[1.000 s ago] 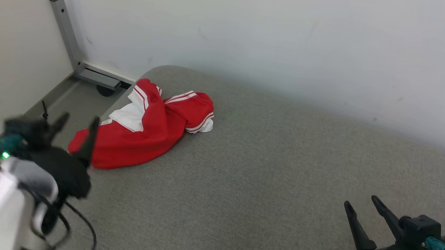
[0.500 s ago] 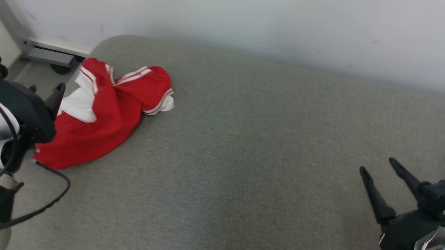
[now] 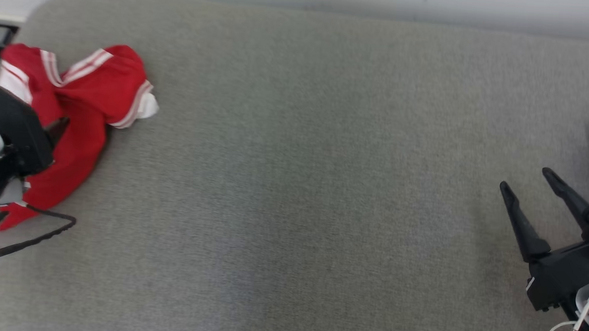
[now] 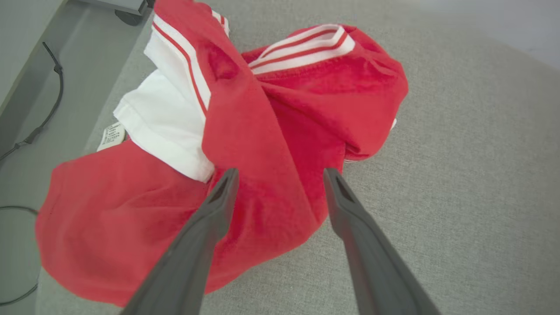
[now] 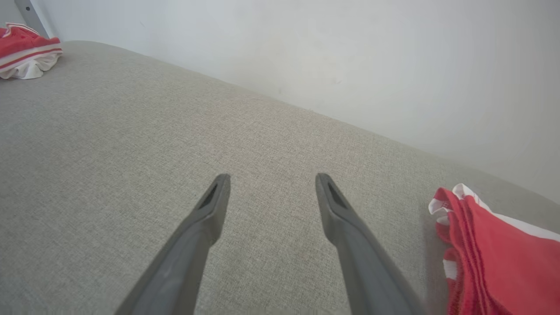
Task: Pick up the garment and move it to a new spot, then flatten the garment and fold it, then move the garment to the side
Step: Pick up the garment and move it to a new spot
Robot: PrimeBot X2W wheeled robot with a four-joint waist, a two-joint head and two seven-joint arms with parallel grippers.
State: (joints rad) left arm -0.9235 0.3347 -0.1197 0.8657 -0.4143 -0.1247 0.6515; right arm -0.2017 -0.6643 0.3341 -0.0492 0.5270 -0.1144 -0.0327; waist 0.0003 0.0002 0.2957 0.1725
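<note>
Now that my left gripper (image 4: 280, 175) has come over the crumpled red garment (image 4: 262, 131) at nine o'clock on the cushion (image 3: 293, 185), both jaws gape wide and empty — right gripper (image 3: 524, 177) idle at four o'clock — so I judge the grab is next.

Garment (image 4: 271, 144) care tag (image 4: 112, 136): print illegible.

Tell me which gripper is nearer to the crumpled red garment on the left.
Left. The left gripper hangs just over the garment, fingers open; the right gripper is far off across the grey cushion.
</note>
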